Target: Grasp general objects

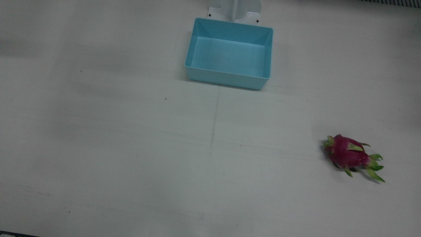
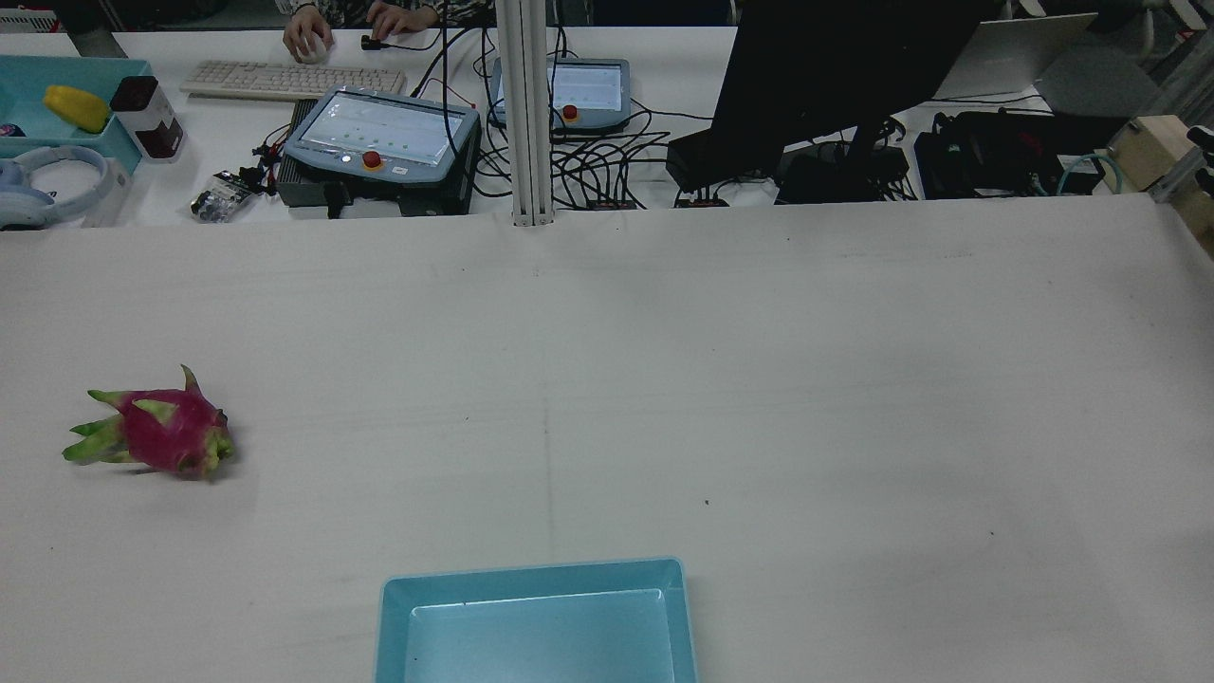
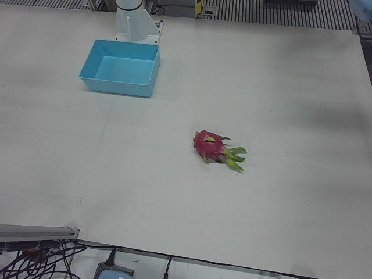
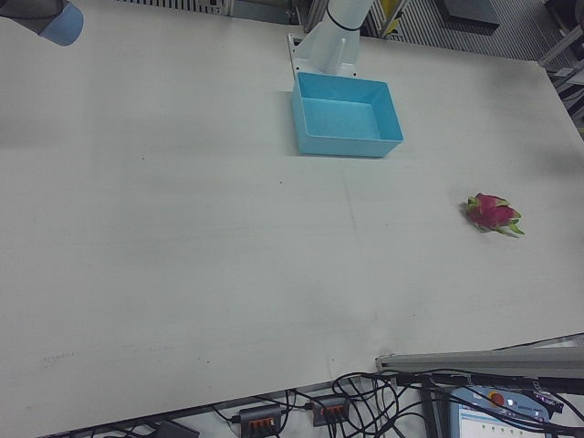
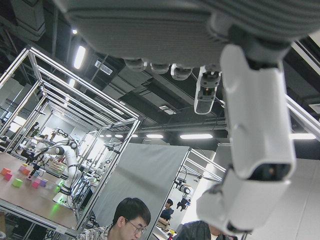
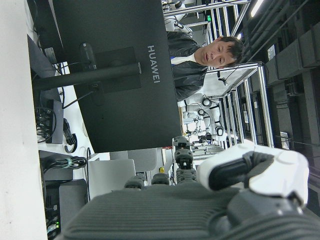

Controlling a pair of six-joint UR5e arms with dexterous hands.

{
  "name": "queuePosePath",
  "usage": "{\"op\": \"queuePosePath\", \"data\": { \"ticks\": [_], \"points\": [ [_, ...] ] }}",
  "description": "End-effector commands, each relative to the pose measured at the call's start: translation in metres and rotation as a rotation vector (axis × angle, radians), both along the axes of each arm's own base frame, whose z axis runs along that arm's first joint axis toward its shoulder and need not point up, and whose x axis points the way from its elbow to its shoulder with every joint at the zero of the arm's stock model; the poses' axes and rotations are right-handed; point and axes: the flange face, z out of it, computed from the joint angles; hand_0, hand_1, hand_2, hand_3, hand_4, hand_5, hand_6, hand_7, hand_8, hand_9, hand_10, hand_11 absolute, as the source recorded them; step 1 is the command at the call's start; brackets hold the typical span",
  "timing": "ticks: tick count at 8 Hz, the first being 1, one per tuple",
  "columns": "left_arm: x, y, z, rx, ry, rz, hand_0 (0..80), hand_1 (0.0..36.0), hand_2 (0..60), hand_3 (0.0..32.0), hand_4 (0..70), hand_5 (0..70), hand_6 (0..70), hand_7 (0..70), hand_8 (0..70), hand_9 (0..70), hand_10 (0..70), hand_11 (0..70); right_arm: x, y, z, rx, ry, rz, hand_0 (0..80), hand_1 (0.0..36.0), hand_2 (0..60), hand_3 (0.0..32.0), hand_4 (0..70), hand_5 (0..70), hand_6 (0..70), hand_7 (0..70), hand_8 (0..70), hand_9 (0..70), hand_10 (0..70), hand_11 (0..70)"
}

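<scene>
A pink dragon fruit (image 1: pixel 350 157) with green scales lies on its side on the white table, on the robot's left half; it also shows in the rear view (image 2: pixel 161 432), the left-front view (image 3: pixel 215 146) and the right-front view (image 4: pixel 491 212). Neither hand is near it. My left hand (image 5: pixel 200 50) shows only in its own view, aimed up at the ceiling, fingers apart and empty. My right hand (image 6: pixel 200 200) shows only in its own view, facing the monitor beyond the table, fingers apart and empty.
An empty light-blue bin (image 1: pixel 230 77) stands in front of the arm pedestal (image 1: pixel 235 10), near the table's middle on the robot's side. A piece of the right arm (image 4: pixel 55 18) shows at the top left corner. Monitor, pendants and cables (image 2: pixel 607 161) lie beyond the far edge.
</scene>
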Motion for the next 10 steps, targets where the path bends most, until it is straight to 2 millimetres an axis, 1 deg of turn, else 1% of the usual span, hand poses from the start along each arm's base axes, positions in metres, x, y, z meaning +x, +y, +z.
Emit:
{"op": "queuePosePath", "data": {
  "ticks": [1,2,3,4,5,6,7,8,9,10],
  "points": [
    [0.011,0.003,0.004,-0.022,-0.163,0.040,53.7,33.8,60.0,0.0,3.2,24.0,4.9,1.7,0.0,0.0,0.0,0.0,0.001,0.000,0.000,0.001,0.001,0.001,0.0,0.0,0.0,0.0,0.0,0.0,0.0,0.0,0.0,0.0,0.0,0.0],
    [0.023,0.001,0.011,-0.052,-0.218,0.041,53.0,30.0,46.7,0.0,2.0,20.0,3.6,0.2,0.0,0.0,0.0,0.0,0.001,0.000,0.000,0.001,0.001,0.001,0.0,0.0,0.0,0.0,0.0,0.0,0.0,0.0,0.0,0.0,0.0,0.0],
    [0.062,-0.015,0.015,-0.067,-0.252,0.096,50.9,24.0,30.6,0.0,0.8,18.2,2.4,0.0,0.0,0.0,0.0,0.0,0.001,0.000,0.000,0.001,0.001,0.001,0.0,0.0,0.0,0.0,0.0,0.0,0.0,0.0,0.0,0.0,0.0,0.0],
    [0.097,-0.029,0.017,-0.075,-0.272,0.144,48.6,20.9,29.5,0.0,1.7,19.6,2.7,0.0,0.0,0.0,0.0,0.0,0.000,0.000,0.000,0.001,0.001,0.000,0.0,0.0,0.0,0.0,0.0,0.0,0.0,0.0,0.0,0.0,0.0,0.0],
    [0.119,-0.037,0.019,-0.084,-0.288,0.147,50.6,28.8,51.7,0.0,2.7,25.3,4.0,0.4,0.0,0.0,0.0,0.0,0.001,0.000,0.000,0.001,0.001,0.001,0.0,0.0,0.0,0.0,0.0,0.0,0.0,0.0,0.0,0.0,0.0,0.0],
    [0.150,-0.045,0.020,-0.085,-0.315,0.183,52.4,32.8,59.2,0.0,2.1,25.4,4.0,0.6,0.0,0.0,0.0,0.0,0.001,0.000,0.000,0.001,0.001,0.001,0.0,0.0,0.0,0.0,0.0,0.0,0.0,0.0,0.0,0.0,0.0,0.0],
    [0.173,-0.048,0.023,-0.094,-0.344,0.211,53.7,34.6,60.0,0.0,1.8,28.3,3.9,1.2,0.0,0.0,0.0,0.0,0.000,0.000,-0.001,0.002,-0.001,0.000,0.0,0.0,0.0,0.0,0.0,0.0,0.0,0.0,0.0,0.0,0.0,0.0],
    [0.196,-0.051,0.025,-0.108,-0.376,0.248,53.5,34.3,60.0,0.0,2.1,28.0,3.8,1.2,0.0,0.0,0.0,0.0,0.001,0.000,-0.001,0.002,-0.001,0.001,0.0,0.0,0.0,0.0,0.0,0.0,0.0,0.0,0.0,0.0,0.0,0.0],
    [0.226,-0.052,0.029,-0.125,-0.412,0.300,54.2,35.2,60.0,0.0,2.2,28.7,3.6,1.1,0.0,0.0,0.0,0.0,0.000,0.000,-0.001,0.002,-0.001,0.000,0.0,0.0,0.0,0.0,0.0,0.0,0.0,0.0,0.0,0.0,0.0,0.0],
    [0.248,-0.051,0.032,-0.128,-0.475,0.327,57.5,36.0,60.0,0.0,2.4,28.4,3.4,0.8,0.0,0.0,0.0,0.0,0.001,0.000,-0.001,0.002,0.000,0.001,0.0,0.0,0.0,0.0,0.0,0.0,0.0,0.0,0.0,0.0,0.0,0.0]
  ]
}}
